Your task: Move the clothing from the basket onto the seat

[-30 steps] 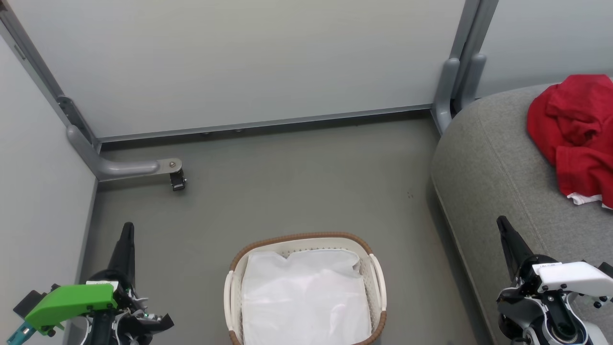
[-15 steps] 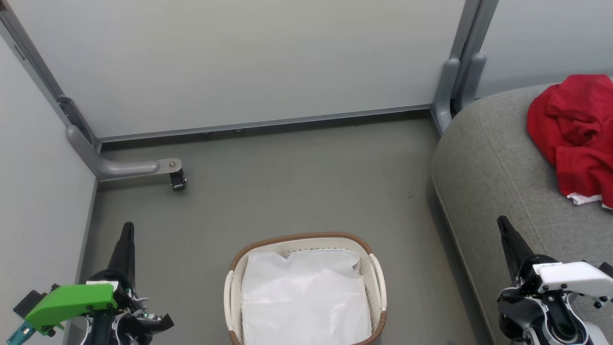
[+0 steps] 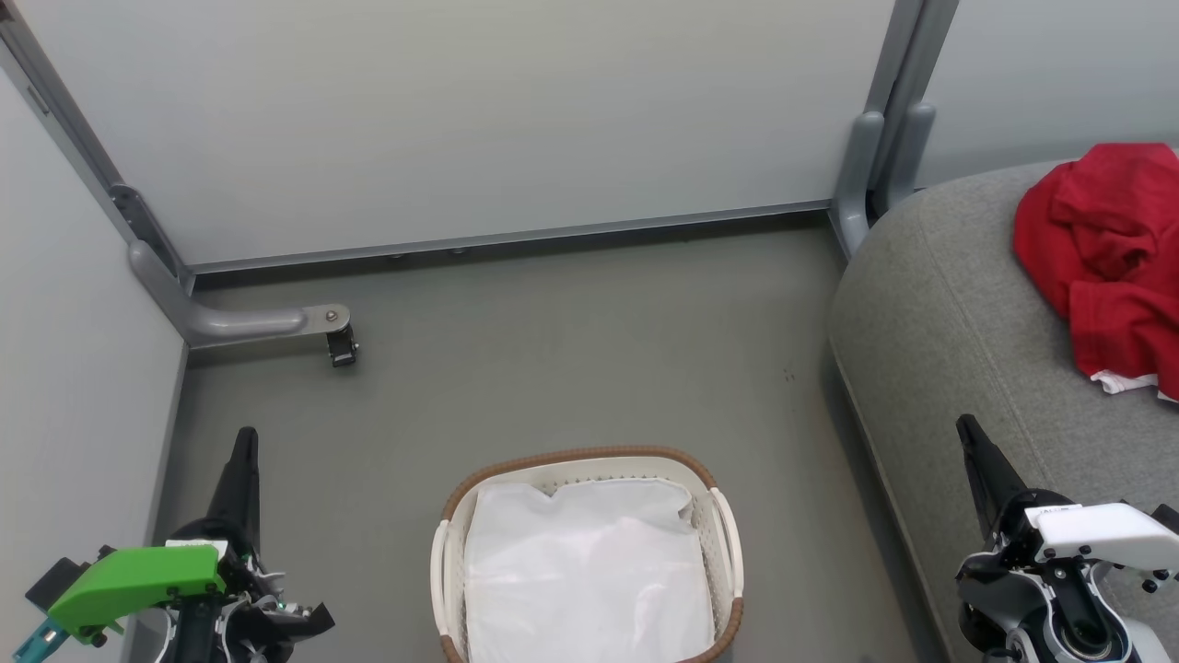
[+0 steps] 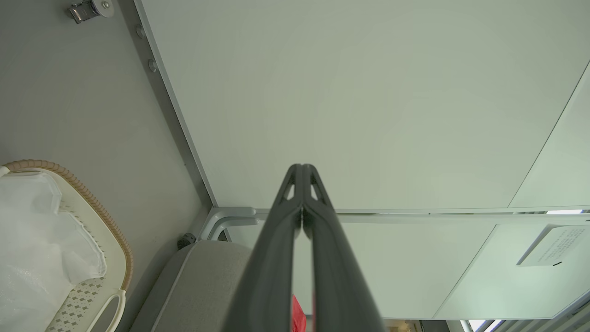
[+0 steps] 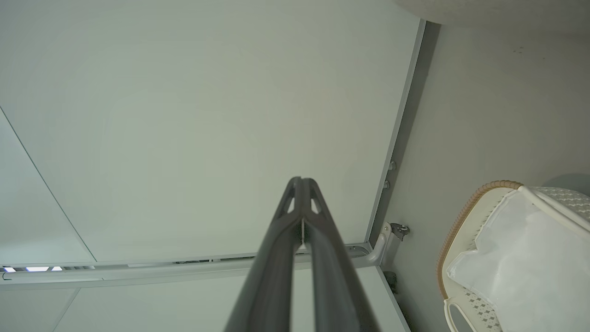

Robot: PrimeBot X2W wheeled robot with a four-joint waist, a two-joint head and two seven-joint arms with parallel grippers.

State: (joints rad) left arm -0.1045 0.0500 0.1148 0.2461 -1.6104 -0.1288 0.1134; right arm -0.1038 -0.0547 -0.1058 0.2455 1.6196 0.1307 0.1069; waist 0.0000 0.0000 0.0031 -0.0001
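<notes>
Shows left gripper [image 3: 245, 435] and right gripper [image 3: 964, 424] clenched on nothing, parked flanking basket [image 3: 580, 454], lined with bare white liner [image 3: 589, 562]. Finds clothing [image 3: 1105, 249] heaped on seat [image 3: 939, 304], ahead-right of right gripper, apart. Suggests rest posture, with clothing still left to lift.

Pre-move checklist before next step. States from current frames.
1. No red fabric showing in the basket, whose inside is covered by the white liner: ok.
2. Red clothing lying on the seat: ok.
3. Whole clothing pile on the seat: cannot tell, as it runs off the head view's right edge.
4. Fingers of the left tool together, nothing between them: ok.
5. Fingers of the right tool together, nothing between them: ok.
6. Nothing hidden under the white liner: cannot tell.
</notes>
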